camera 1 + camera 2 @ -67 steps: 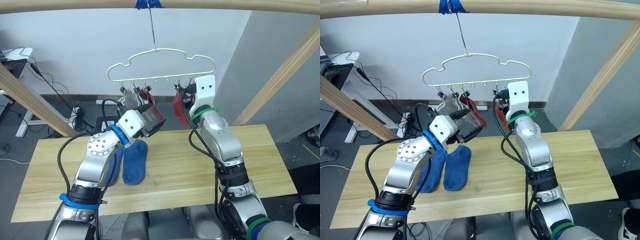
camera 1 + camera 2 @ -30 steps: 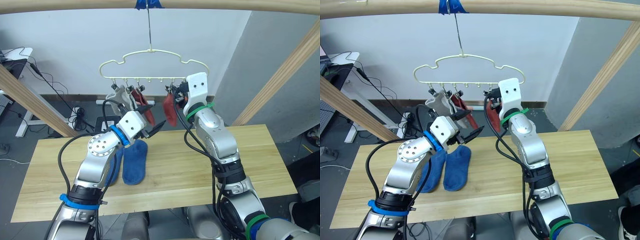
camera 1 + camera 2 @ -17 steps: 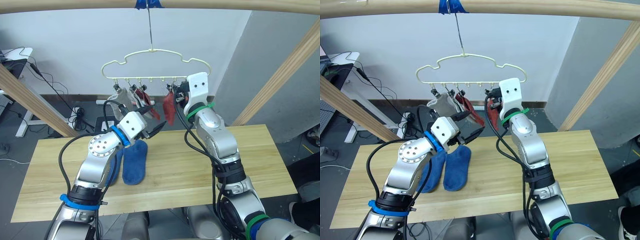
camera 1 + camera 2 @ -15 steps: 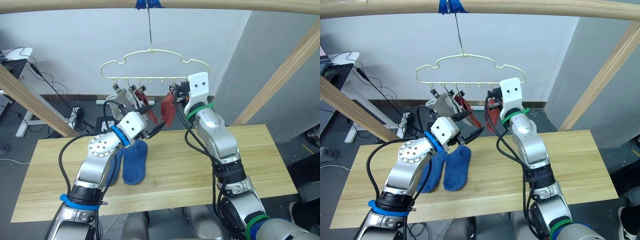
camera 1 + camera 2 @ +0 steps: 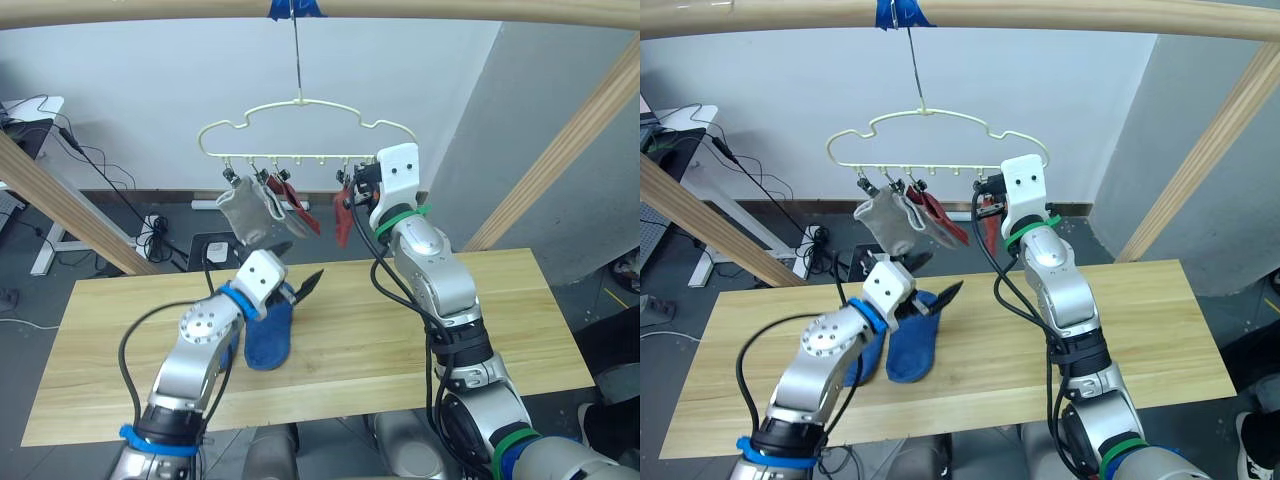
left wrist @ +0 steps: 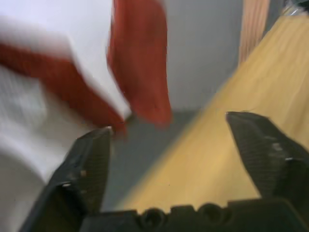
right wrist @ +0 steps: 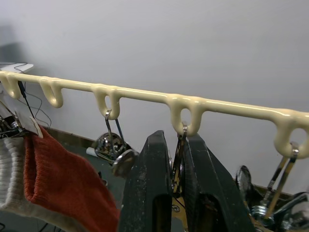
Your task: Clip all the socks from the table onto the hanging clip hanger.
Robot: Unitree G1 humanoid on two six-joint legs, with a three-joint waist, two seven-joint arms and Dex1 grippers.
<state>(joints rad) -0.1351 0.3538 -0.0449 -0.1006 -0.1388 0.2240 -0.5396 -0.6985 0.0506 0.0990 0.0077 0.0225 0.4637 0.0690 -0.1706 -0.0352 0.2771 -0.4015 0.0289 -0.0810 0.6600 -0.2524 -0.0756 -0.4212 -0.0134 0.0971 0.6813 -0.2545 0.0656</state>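
Observation:
The pale yellow clip hanger (image 5: 300, 128) hangs by its hook from the top pole. Two light grey socks (image 5: 245, 215) and a rust-red sock (image 5: 291, 203) are clipped at its left end. Another rust-red sock (image 5: 343, 217) hangs just below my right gripper (image 7: 177, 145), which is raised to the hanger and shut on a metal clip (image 7: 179, 151). Two blue socks (image 5: 910, 345) lie side by side on the table (image 5: 420, 330), partly covered by my left arm. My left gripper (image 5: 300, 285) is open and holds nothing, just above the blue socks and below the hanging ones.
Round wooden frame poles run across the top (image 5: 450, 10) and slant down at the left (image 5: 60, 205) and right (image 5: 575, 135). Cables and a desk leg (image 5: 50, 240) lie on the floor behind the table's left end.
My left gripper has dropped a little towards the blue socks. The hanger has swung slightly. My right gripper has stayed at the clip.

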